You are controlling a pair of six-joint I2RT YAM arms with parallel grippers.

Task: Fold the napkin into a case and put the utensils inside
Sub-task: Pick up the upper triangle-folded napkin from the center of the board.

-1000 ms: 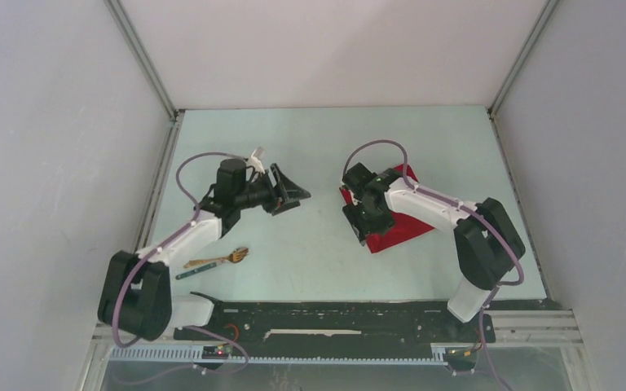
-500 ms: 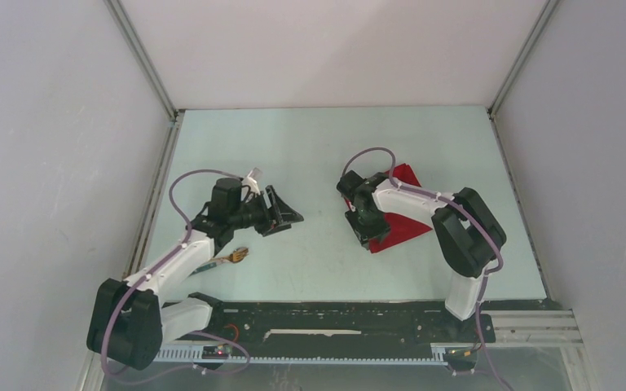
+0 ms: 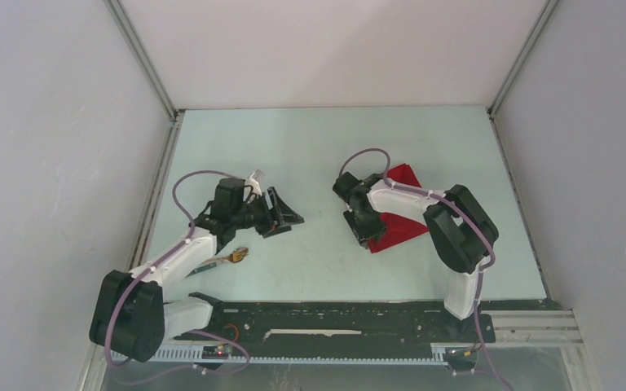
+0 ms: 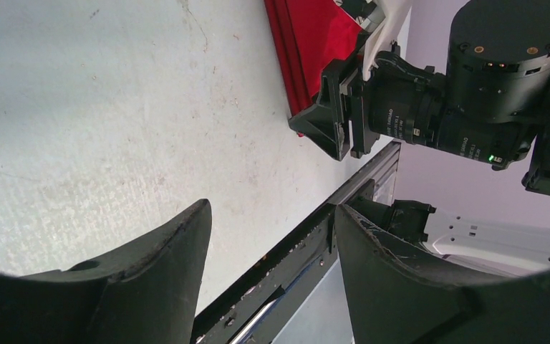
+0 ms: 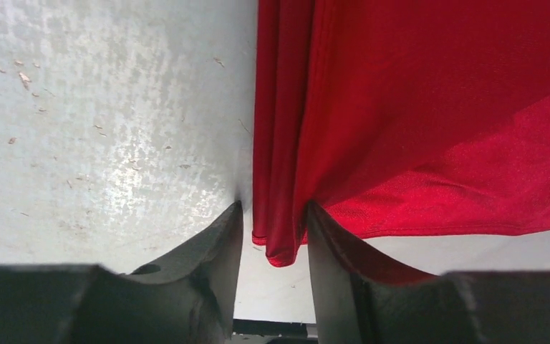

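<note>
Top view: you have the napkin (image 3: pixel 401 226) at 3 o'clock on the table (image 3: pixel 318 138), folded to a broad slanted patch. The right gripper (image 3: pixel 364 232) is down on its 9 o'clock edge, but the arm hides how the jaws stand. The left gripper (image 3: pixel 287 217) hangs at 9 o'clock, well apart from the cloth, with its jaws spread. The wooden fork (image 3: pixel 235 256) lies at 8 o'clock, just beside the left arm.

Left wrist: your left gripper (image 4: pixel 272 244) is released, with only bare table (image 4: pixel 79 107) and the base rail between its fingers. At 1 o'clock you see the right gripper (image 4: pixel 326 127) from the side, against the layered edge of the napkin (image 4: pixel 311 43). The top view does not show this.

Right wrist: this view settles the grip. The right gripper (image 5: pixel 275 236) is closing on the napkin's folded edge, and the fold is between its fingers. The napkin (image 5: pixel 437 107) spreads away toward 2 o'clock.
</note>
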